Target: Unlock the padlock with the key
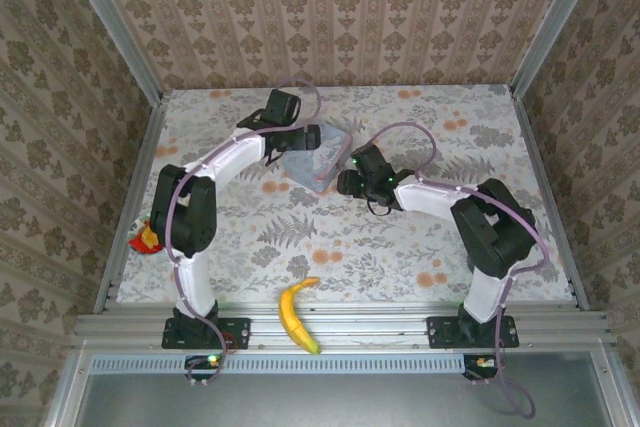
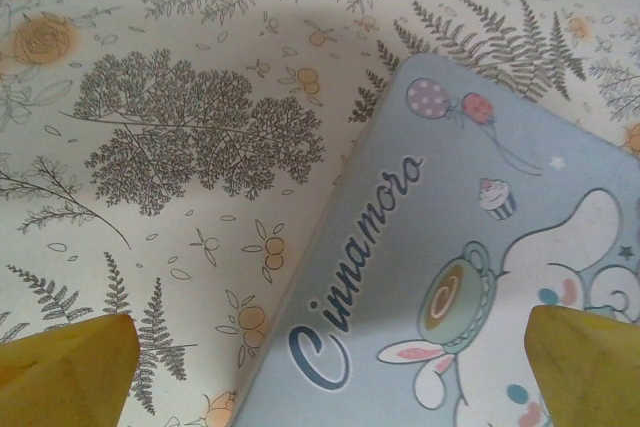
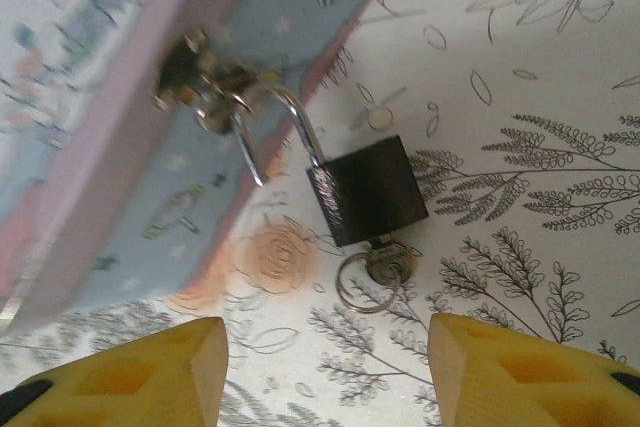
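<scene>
At the tin's edge, flat on the flowered table cover [image 3: 560, 67]: the padlock [image 3: 367, 190], a small black block, hooked by its thin shackle [image 3: 290, 112] through the clasp [image 3: 200, 77]. Looks sprung, with the long leg seated in the body and the short leg free and clear of it. Plugged into the underside, the key [image 3: 388, 262], with a wire ring [image 3: 341, 292] at its head.

Probably dense for its size, rigid, slick on the bare metal, grained on the black faces. Nothing fragile, but light enough to skid or swing on the clasp when nudged. Best taken across the flat sides of the body; the key by its head alone, a tiny and slippery hold.

Just short of both, the right gripper [image 3: 325, 367]: yellow fingers spread, nothing between them.

Further out, the pale blue tin [image 2: 480, 247], cartoon lid seemingly shut, contents hidden. Over that lid, the left gripper [image 2: 328, 362], spread wide, holding nothing.

Near the arm bases, a banana [image 1: 297, 312]. At the table's left edge, something red and yellow [image 1: 148, 237], too small to name.
</scene>
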`<state>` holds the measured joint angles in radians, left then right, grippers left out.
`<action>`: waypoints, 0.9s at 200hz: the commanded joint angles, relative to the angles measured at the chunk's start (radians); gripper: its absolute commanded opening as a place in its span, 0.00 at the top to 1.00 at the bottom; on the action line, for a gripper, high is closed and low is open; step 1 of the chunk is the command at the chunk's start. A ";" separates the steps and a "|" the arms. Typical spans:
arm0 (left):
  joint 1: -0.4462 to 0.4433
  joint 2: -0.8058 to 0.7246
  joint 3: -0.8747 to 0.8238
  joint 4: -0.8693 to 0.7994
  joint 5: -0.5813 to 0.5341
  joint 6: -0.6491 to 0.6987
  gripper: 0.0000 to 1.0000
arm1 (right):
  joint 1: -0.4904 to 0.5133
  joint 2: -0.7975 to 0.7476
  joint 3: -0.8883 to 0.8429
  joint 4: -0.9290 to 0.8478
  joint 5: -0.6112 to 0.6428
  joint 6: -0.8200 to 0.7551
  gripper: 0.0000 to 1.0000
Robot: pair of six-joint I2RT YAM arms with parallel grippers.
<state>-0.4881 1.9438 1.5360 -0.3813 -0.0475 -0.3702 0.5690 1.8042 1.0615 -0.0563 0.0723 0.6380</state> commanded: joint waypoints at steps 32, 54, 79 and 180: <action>0.006 0.051 0.018 -0.002 0.064 0.048 0.00 | 0.006 0.119 0.151 -0.151 0.061 -0.153 0.42; 0.004 0.056 0.004 -0.002 0.072 0.048 0.02 | 0.006 0.167 0.204 -0.185 0.082 -0.177 0.42; 0.003 0.057 -0.010 -0.001 0.072 0.051 0.04 | 0.000 0.211 0.252 -0.211 0.096 -0.192 0.42; 0.005 0.056 -0.024 0.008 0.069 0.047 0.04 | -0.024 0.271 0.327 -0.242 0.085 -0.287 0.45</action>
<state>-0.4843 1.9949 1.5181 -0.3744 0.0082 -0.3389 0.5541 2.0476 1.3502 -0.2707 0.1734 0.4244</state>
